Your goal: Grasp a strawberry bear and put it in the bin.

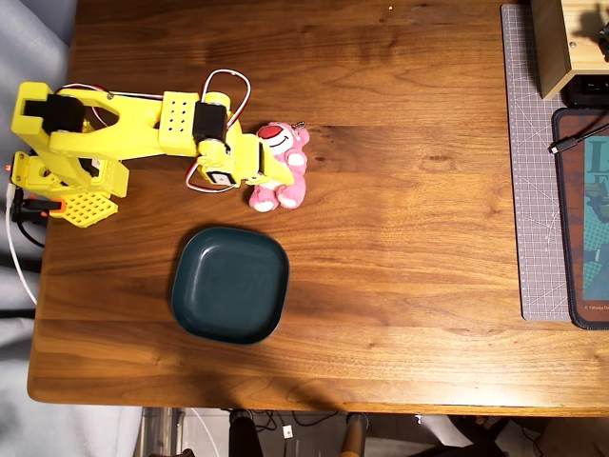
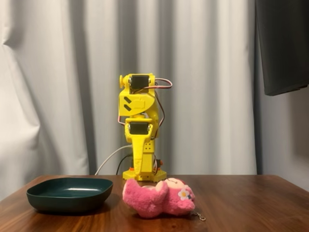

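Note:
The pink strawberry bear [image 1: 287, 169] lies on the wooden table, with its head toward the far edge in the overhead view. In the fixed view the bear [image 2: 155, 198] lies on its side with a small keychain at its right end. My yellow gripper [image 1: 264, 164] reaches down onto the bear's left side. In the fixed view the gripper [image 2: 143, 179] comes down just behind the bear and its fingertips are hidden. I cannot see whether the jaws are closed on the bear. The dark teal bin [image 1: 230, 286] sits empty just in front of the bear, and it is left of the bear in the fixed view [image 2: 70, 194].
The arm's base [image 1: 57, 162] is clamped at the table's left edge. A grey cutting mat [image 1: 528, 162], a dark pad [image 1: 582, 219] with a cable, and a wooden box [image 1: 561, 43] lie at the right. White curtains [image 2: 58, 87] hang behind.

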`<action>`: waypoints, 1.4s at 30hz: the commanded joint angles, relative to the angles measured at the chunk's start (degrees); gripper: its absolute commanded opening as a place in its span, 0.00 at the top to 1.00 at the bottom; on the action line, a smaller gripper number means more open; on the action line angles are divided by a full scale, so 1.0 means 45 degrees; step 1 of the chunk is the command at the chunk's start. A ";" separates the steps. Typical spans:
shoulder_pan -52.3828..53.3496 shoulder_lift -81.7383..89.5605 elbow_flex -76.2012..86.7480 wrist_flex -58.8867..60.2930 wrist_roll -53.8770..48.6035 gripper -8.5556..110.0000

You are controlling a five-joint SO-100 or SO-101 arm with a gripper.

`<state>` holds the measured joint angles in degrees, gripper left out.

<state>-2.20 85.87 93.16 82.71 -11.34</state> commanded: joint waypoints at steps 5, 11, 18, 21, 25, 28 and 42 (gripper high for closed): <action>0.0996 -0.0020 -0.0781 -0.0059 0.0312 0.56; 0.1348 0.0000 0.0469 -0.0801 0.0352 0.56; 0.1680 -0.0313 0.0723 -0.1426 0.0449 0.56; 0.1680 -0.0488 0.0566 -0.1582 0.0469 0.56; 0.1348 -0.1152 0.0078 -0.1738 0.0488 0.56; 0.1016 -0.1699 -0.0254 -0.1875 0.0488 0.58; 0.0957 -0.3477 -0.1543 -0.1992 0.0566 0.59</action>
<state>2.11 70.05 89.56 73.92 -9.58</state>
